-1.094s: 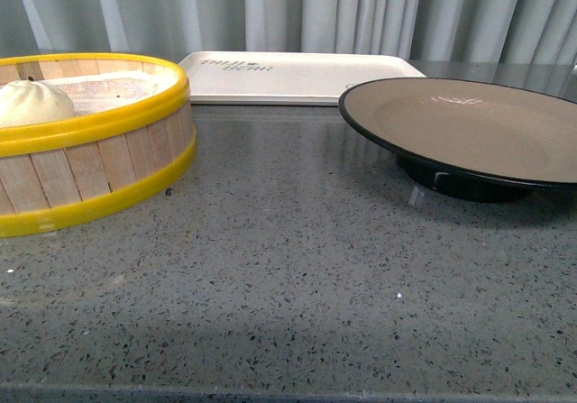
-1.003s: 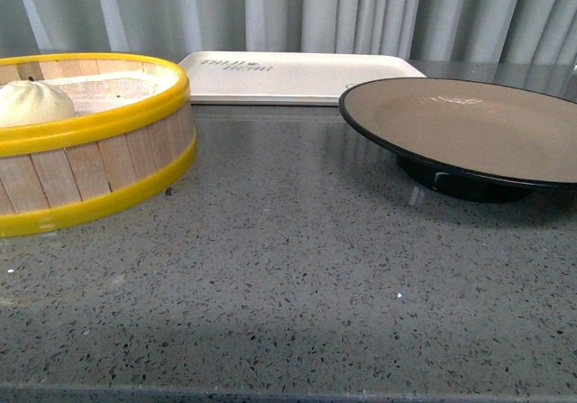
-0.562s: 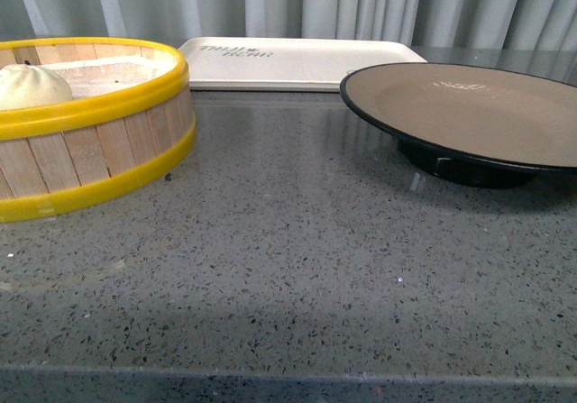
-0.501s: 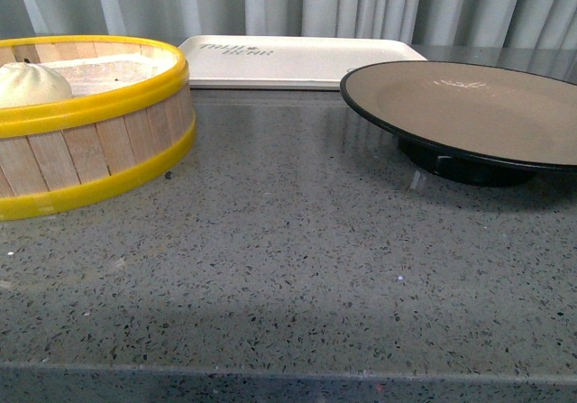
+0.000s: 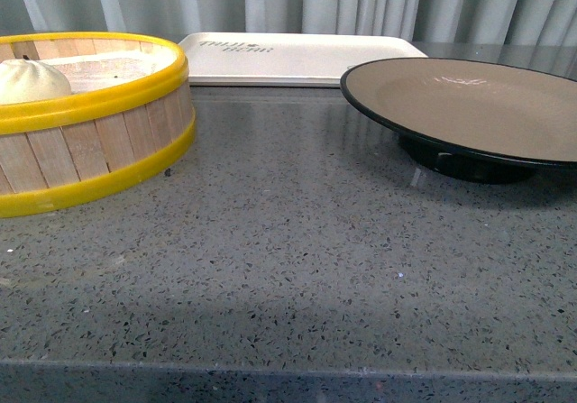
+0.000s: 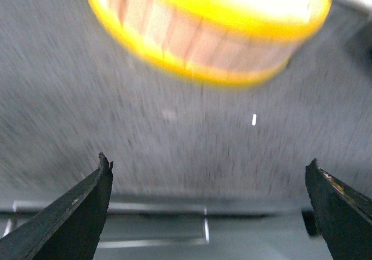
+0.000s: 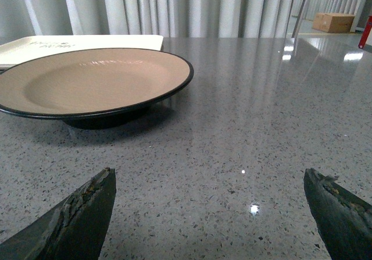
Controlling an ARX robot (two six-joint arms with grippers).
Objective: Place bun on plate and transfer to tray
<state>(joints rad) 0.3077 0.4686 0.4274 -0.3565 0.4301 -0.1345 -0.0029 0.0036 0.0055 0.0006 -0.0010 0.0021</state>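
Framing has shifted slightly. My left gripper and right gripper gape wide, empty. I'd lower left over the bun, front view's upper left, squeezing softly.

**Both hands spread wide, holding nothing**

The left hand is held wide, its two dark fingers at opposite edges of the blurred left wrist view, with nothing between them. The right hand is spread as wide and also empty; its fingers look worn and rough-edged. Neither arm shows in the front view.
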